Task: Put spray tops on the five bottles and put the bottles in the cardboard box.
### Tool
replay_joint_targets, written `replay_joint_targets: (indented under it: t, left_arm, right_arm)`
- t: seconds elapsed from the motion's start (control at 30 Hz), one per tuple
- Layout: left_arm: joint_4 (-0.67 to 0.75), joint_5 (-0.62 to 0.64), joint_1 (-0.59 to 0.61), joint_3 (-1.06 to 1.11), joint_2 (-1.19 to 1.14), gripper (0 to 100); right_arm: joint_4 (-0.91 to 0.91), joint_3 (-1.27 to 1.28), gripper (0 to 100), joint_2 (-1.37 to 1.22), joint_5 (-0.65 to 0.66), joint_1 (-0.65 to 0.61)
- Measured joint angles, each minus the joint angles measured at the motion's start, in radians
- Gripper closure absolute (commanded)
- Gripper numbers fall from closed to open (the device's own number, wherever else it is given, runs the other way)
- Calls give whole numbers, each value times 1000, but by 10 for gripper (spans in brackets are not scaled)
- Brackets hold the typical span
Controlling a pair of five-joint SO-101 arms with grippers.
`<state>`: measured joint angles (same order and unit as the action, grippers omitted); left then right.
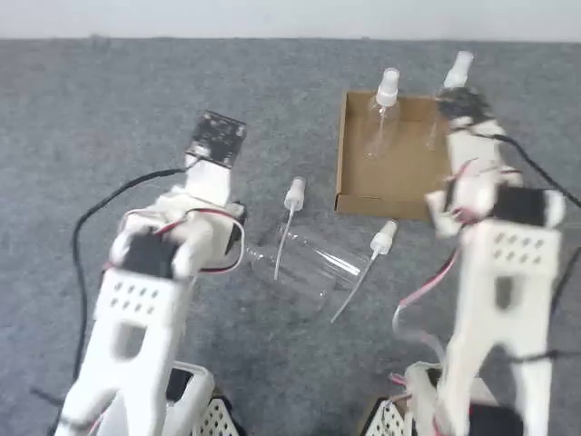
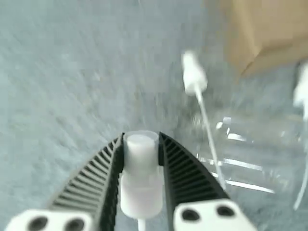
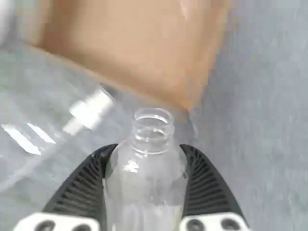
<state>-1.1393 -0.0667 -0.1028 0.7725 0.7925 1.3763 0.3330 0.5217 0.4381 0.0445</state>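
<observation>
My left gripper is shut on a white spray top, held well above the grey carpet. My right gripper is shut on a clear bottle whose open neck has no top; it sits beside the cardboard box. Two loose spray tops with long tubes lie between the arms, next to clear bottles lying on their sides. Inside the cardboard box stand two bottles with tops.
The grey carpet covers the table, with open room at the far left. Both white arms rise from the near edge, trailing black and red cables. The box sits right in front of the right arm.
</observation>
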Motion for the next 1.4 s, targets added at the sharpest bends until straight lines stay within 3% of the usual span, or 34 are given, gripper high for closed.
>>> replay_joint_targets:
  t: [0.23, 0.5, 0.93, 1.13, 1.4]
  left_arm:
    - [-55, 0, 57, -107, 331, 989]
    - [-57, 34, 123, -319, 334, 989]
    - [75, 368, 129, -388, 256, 989]
    - [84, 388, 63, -388, 255, 989]
    - [155, 391, 23, -331, 262, 989]
  right_arm:
    - [-140, 269, 993, 279, -178, -433]
    - [-399, 572, 992, 405, -207, -747]
    - [-730, 724, 992, 416, -207, -882]
    - [-968, 859, 992, 416, -207, -950]
    - [-1007, 865, 992, 416, -207, -957]
